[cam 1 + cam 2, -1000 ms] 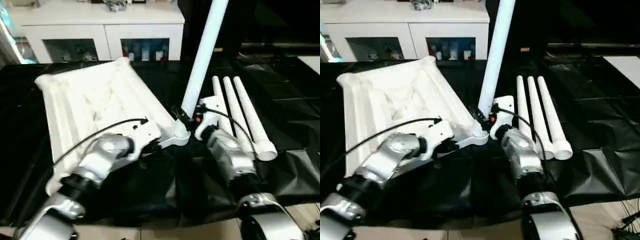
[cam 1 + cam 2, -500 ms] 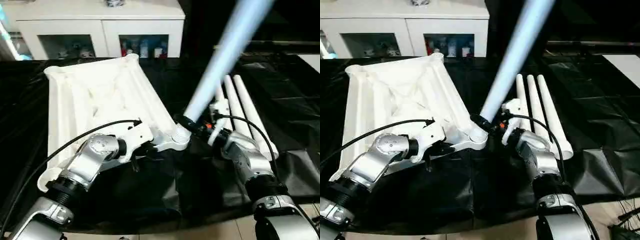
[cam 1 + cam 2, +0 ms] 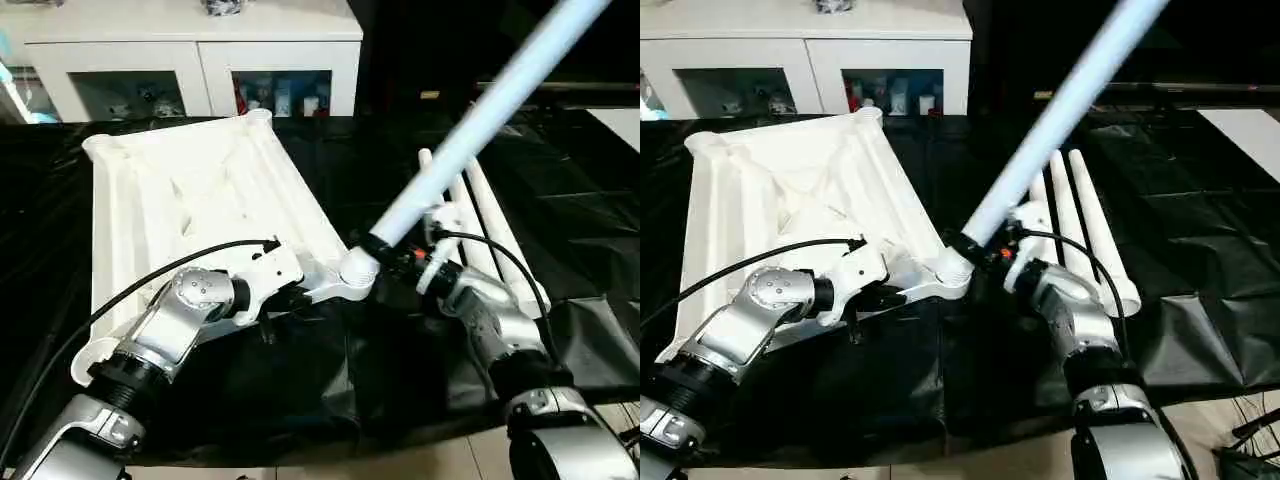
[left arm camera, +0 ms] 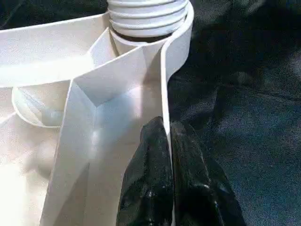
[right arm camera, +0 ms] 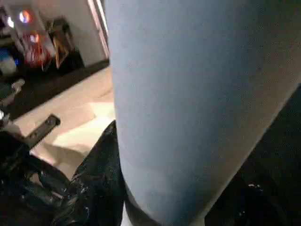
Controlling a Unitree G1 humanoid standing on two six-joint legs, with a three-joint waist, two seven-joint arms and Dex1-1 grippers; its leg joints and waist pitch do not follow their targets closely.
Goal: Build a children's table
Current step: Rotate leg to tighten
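The white top [image 3: 190,200] lies upside down on the left of the black-draped tabletop [image 3: 600,250]. The left hand [image 4: 167,155] pinches its near right rim, fingers pressed together on the thin wall, just beside the corner socket [image 3: 357,270]. The right hand [image 3: 388,247] grips a leg [image 3: 480,120] near its base; the leg sits in that socket, leaning up to the right. Three more legs [image 3: 1080,230] lie side by side on the right.
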